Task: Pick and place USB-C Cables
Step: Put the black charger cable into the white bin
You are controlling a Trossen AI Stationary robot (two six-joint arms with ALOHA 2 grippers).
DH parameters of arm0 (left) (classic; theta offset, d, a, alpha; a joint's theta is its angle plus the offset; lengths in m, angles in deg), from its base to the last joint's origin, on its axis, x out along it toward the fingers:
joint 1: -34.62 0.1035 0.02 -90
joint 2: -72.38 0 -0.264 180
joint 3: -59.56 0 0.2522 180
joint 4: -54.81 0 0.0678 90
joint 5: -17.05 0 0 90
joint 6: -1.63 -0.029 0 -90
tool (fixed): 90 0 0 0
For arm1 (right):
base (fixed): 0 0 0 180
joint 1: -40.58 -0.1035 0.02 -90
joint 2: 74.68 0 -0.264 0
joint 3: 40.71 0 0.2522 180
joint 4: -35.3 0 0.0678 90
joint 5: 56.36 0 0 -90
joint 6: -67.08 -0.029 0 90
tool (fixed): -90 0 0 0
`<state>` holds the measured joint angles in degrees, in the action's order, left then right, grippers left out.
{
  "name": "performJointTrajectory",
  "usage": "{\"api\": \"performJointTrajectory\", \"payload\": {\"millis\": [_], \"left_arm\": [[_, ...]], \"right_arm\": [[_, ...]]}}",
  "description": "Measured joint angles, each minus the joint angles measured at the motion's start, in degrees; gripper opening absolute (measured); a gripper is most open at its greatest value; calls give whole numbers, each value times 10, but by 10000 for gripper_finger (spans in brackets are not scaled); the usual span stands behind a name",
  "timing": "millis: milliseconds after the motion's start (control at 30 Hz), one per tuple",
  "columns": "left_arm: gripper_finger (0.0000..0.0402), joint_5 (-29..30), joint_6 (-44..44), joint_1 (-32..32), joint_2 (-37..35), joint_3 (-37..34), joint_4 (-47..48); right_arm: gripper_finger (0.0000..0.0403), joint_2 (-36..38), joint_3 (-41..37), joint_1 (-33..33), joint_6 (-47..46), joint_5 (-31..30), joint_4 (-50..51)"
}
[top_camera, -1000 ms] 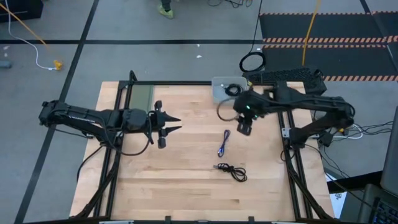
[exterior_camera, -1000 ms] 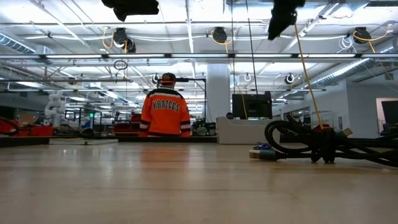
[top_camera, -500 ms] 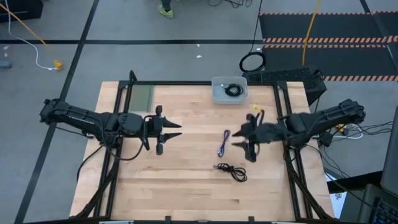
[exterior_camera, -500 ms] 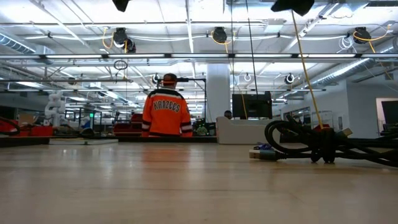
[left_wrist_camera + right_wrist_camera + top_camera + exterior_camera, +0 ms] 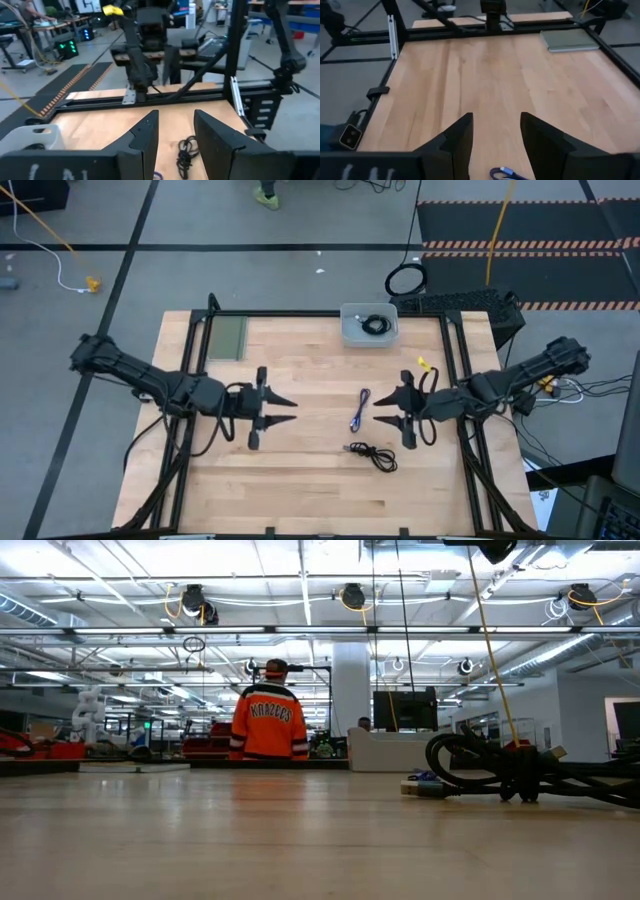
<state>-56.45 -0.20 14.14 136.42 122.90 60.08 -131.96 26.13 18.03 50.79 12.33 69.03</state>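
A blue-purple cable (image 5: 358,410) lies folded straight at mid-table, its end showing in the right wrist view (image 5: 507,174). One black coiled cable (image 5: 372,453) lies on the wood nearer the near edge; it also shows in the left wrist view (image 5: 186,150) and the low view (image 5: 520,770). A second black coil (image 5: 373,325) rests inside the grey tray (image 5: 346,335) at the far edge. My left gripper (image 5: 290,408) is open, left of the blue-purple cable, pointing right. My right gripper (image 5: 380,407) is open, just right of that cable, pointing left. Neither touches anything.
A grey-green pad (image 5: 228,337) lies at the far left corner of the table. A large black ring-shaped loop (image 5: 405,279) sits on the floor beyond the far edge. A person in an orange jersey (image 5: 268,722) stands far behind the table. Black frame rails border the wood.
My right gripper has swung from beside the tray at the far edge toward the near edge, ending at mid-table beside the blue-purple cable, turned to point left. My left gripper has shifted a little toward the near edge. The cables have stayed put.
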Motion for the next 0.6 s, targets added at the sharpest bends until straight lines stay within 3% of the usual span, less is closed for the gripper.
{"api": "performJointTrajectory", "payload": {"millis": [333, 600], "left_arm": [[127, 1, 4, -14, 54, 38, 3], [127, 1, 5, -14, 113, 102, 82]], "right_arm": [[157, 27, 0, -45, -23, -29, 25], [157, 31, 0, -47, -34, -44, 59]]}}
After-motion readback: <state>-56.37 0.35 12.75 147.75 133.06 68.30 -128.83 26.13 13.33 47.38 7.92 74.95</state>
